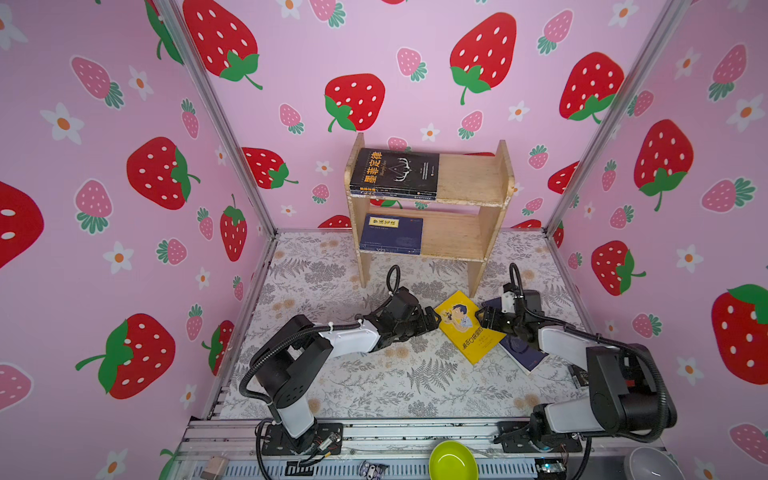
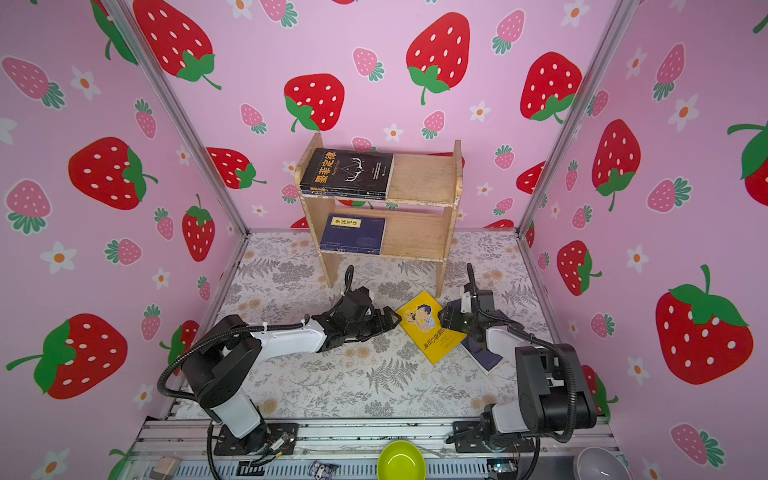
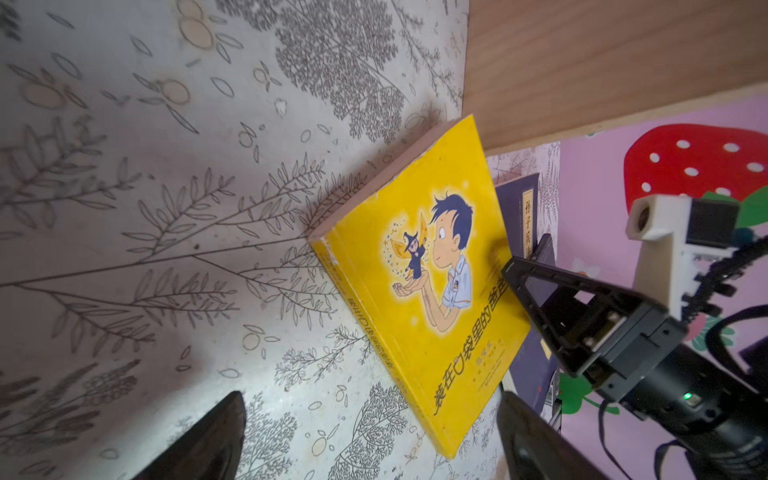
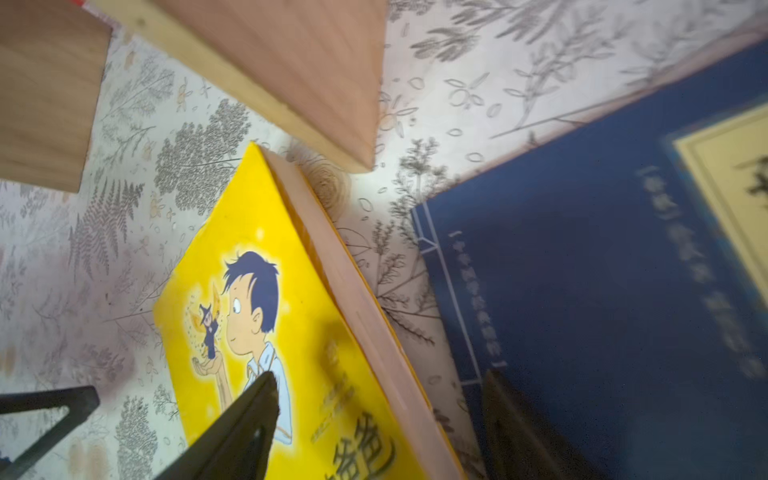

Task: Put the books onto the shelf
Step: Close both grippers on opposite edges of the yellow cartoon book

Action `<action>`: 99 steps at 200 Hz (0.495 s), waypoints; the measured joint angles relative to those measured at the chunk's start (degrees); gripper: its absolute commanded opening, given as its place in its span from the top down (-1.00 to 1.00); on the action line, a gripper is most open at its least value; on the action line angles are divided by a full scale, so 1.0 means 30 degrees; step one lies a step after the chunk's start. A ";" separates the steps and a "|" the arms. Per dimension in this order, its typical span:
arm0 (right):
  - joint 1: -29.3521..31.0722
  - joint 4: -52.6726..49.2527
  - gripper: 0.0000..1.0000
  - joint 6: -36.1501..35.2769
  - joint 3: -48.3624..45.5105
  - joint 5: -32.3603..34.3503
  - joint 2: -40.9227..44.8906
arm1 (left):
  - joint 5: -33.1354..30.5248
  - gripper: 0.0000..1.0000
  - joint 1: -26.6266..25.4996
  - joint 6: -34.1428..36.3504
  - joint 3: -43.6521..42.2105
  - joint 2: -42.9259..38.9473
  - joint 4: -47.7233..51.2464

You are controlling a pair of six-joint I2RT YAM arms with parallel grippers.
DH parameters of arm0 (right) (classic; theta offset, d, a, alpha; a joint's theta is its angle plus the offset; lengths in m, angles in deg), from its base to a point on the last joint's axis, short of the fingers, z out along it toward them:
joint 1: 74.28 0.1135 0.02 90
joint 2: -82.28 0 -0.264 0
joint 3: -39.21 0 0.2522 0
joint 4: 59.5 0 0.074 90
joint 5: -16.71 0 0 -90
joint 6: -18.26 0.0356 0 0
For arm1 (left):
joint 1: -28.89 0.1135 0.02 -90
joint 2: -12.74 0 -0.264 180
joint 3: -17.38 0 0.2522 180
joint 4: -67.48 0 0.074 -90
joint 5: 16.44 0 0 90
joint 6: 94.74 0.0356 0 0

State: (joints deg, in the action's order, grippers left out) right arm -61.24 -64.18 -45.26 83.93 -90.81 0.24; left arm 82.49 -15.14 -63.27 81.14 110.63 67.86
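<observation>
1. Surface: a tabletop under a pale cloth printed with grey ferns and flowers. It is boxed in on three sides by pink walls patterned with strawberries.
2. Shelf: light wood, two tiers, standing at the back centre against the rear wall. A black book with antlers lies flat on the left of its top tier. A navy book with a yellow label lies flat on the left of the lower tier.
3. Yellow book: bright cover with a cartoon boy holding a tiny winged figure, face up. It lies diagonally on the cloth before the shelf's right leg. Its right edge is propped on a second navy book.
4. Right gripper: jaws apart, astride that raised edge. One finger is over the cover, the other below, over the second navy book. Nothing is clamped.
5. Left gripper: spread wide, empty, low over the cloth, pointing at the yellow book's left side, near but apart.
</observation>
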 measured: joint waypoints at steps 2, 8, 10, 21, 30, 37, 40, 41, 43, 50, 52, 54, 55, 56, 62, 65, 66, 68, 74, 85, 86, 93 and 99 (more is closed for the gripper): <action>0.0109 0.0036 -0.53 0.0044 0.0007 0.0015 -0.0022 | -0.0051 -0.90 0.0051 -0.0022 -0.0044 -0.0073 0.0015; 0.0627 0.0124 -0.52 0.0182 0.0007 0.0138 -0.0117 | -0.0197 -0.90 0.0204 -0.0073 -0.0189 -0.0321 0.0044; 0.0867 0.0138 -0.52 0.0270 0.0007 0.0138 -0.0175 | -0.0226 -0.90 0.0248 -0.0095 -0.0248 -0.0408 0.0058; 0.2025 0.0219 -0.50 0.0561 0.0007 0.0423 -0.0459 | -0.0459 -0.90 0.0576 -0.0197 -0.0758 -0.1020 0.0160; 0.3067 0.0386 -0.50 0.0852 0.0007 0.0532 -0.0758 | -0.0605 -0.90 0.0911 -0.0372 -0.1253 -0.1545 0.0321; 0.3942 0.0699 -0.50 0.1173 0.0058 0.0685 -0.0940 | -0.0714 -0.90 0.1231 -0.0517 -0.1719 -0.1982 0.0466; 0.4240 0.0794 -0.50 0.1275 0.0073 0.0729 -0.0991 | -0.0729 -0.90 0.1341 -0.0546 -0.1880 -0.2106 0.0488; 0.4306 0.0823 -0.50 0.1297 0.0080 0.0743 -0.1005 | -0.0758 -0.90 0.1406 -0.0561 -0.1989 -0.2200 0.0554; 0.4466 0.0882 -0.49 0.1355 0.0095 0.0787 -0.1056 | -0.0787 -0.90 0.1479 -0.0590 -0.2098 -0.2288 0.0612; 0.5042 0.1224 -0.49 0.1639 0.0138 0.0911 -0.1260 | -0.0845 -0.91 0.1785 -0.0678 -0.2572 -0.2674 0.0925; 0.5195 0.1311 -0.50 0.1734 0.0160 0.0947 -0.1326 | -0.0852 -0.91 0.1858 -0.0678 -0.2667 -0.2754 0.1013; 0.5348 0.1406 -0.50 0.1792 0.0182 0.0976 -0.1384 | -0.0889 -0.91 0.1967 -0.0699 -0.2812 -0.2863 0.1107; 0.5435 0.1479 -0.50 0.1821 0.0197 0.1005 -0.1435 | -0.0911 -0.91 0.2004 -0.0714 -0.2863 -0.2900 0.1151; 0.5479 0.1515 -0.50 0.1843 0.0204 0.1020 -0.1464 | -0.0933 -0.91 0.2025 -0.0721 -0.2907 -0.2929 0.1188; 0.5843 0.1829 -0.50 0.2025 0.0277 0.1078 -0.1690 | -0.1027 -0.91 0.2222 -0.0750 -0.3293 -0.3206 0.1435; 0.5982 0.1967 -0.50 0.2142 0.0328 0.1107 -0.1821 | -0.1035 -0.91 0.2280 -0.0765 -0.3483 -0.3330 0.1552; 0.6033 0.2033 -0.50 0.2178 0.0350 0.1107 -0.1872 | -0.1027 -0.91 0.2295 -0.0772 -0.3526 -0.3359 0.1566; 0.6105 0.2135 -0.50 0.2193 0.0401 0.1137 -0.1953 | -0.1027 -0.91 0.2317 -0.0780 -0.3621 -0.3410 0.1596; 0.6258 0.2397 -0.50 0.2324 0.0539 0.1151 -0.2229 | -0.1005 -0.90 0.2324 -0.0816 -0.3905 -0.3541 0.1821; 0.6484 0.2900 -0.49 0.2514 0.0933 0.1173 -0.2856 | -0.0925 -0.90 0.2288 -0.0882 -0.4204 -0.3585 0.2149; 0.6513 0.2958 -0.49 0.2528 0.0984 0.1173 -0.2914 | -0.0925 -0.90 0.2288 -0.0882 -0.4218 -0.3585 0.2142; 0.6652 0.3213 -0.49 0.2616 0.1275 0.1188 -0.3308 | -0.0911 -0.90 0.2280 -0.0933 -0.4284 -0.3636 0.2076; 0.6732 0.3424 -0.48 0.2667 0.1537 0.1217 -0.3657 | -0.0852 -0.90 0.2259 -0.0969 -0.4328 -0.3643 0.2040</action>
State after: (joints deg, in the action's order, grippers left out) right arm -41.05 -53.91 -37.26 88.54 -87.16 -10.74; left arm 79.93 -8.37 -66.17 68.16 99.70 73.98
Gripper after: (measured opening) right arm 0.745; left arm 0.952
